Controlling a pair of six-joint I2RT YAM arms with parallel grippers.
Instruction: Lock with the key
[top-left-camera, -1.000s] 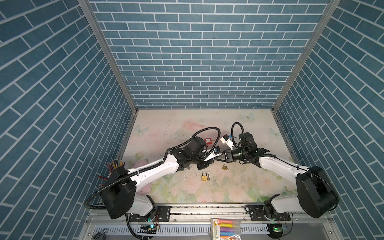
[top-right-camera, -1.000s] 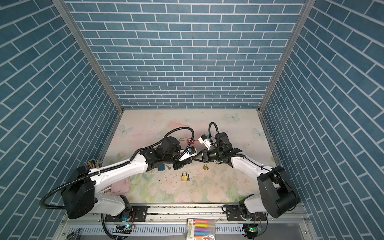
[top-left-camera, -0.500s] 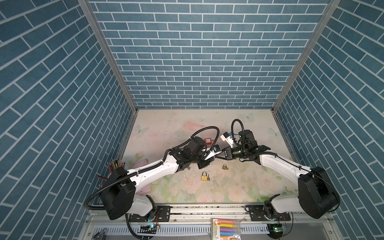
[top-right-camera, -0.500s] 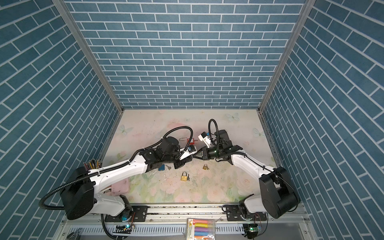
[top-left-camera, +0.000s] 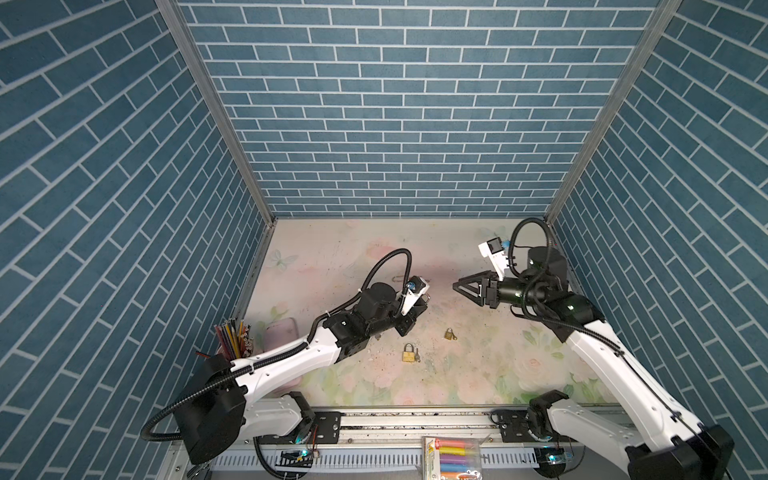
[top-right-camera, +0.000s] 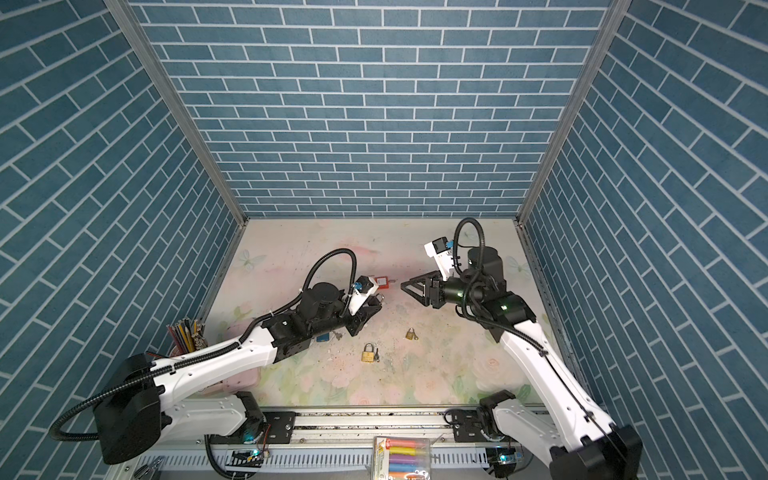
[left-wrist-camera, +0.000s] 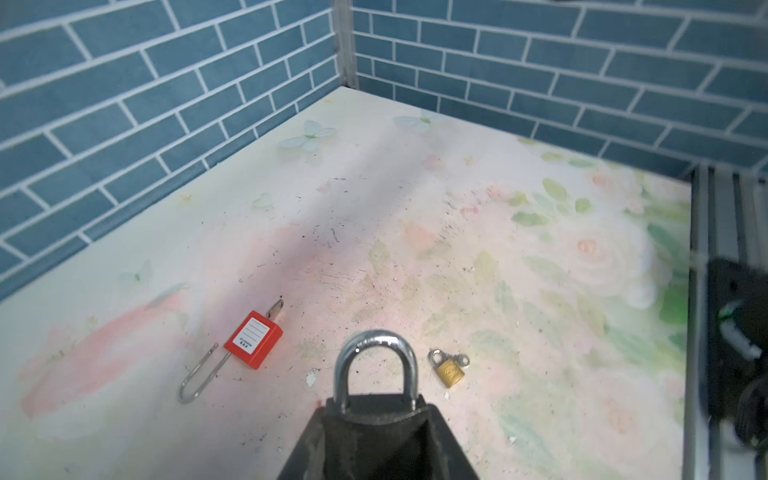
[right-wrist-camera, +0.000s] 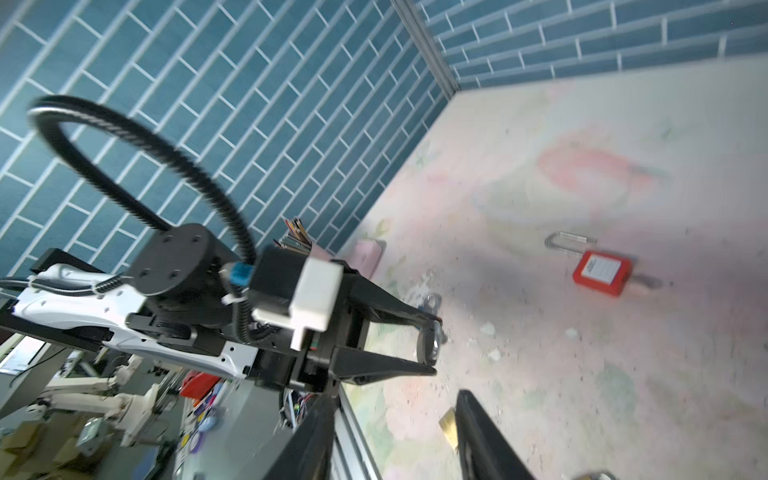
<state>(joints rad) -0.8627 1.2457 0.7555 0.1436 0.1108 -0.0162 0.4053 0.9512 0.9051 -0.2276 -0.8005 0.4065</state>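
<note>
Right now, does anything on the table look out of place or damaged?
Yes. The red padlock lies with its long shackle standing open, one leg free of the body. Small white chips are scattered on the scuffed table near it.

Bright, even light from overhead filled both top views, leaving only soft shadows on the pale floral tabletop near the red plastic padlock. The right wrist view was smeared by motion blur, that padlock soft-edged. The left wrist view was sharp, with glare on the silver steel padlock beside it.
</note>
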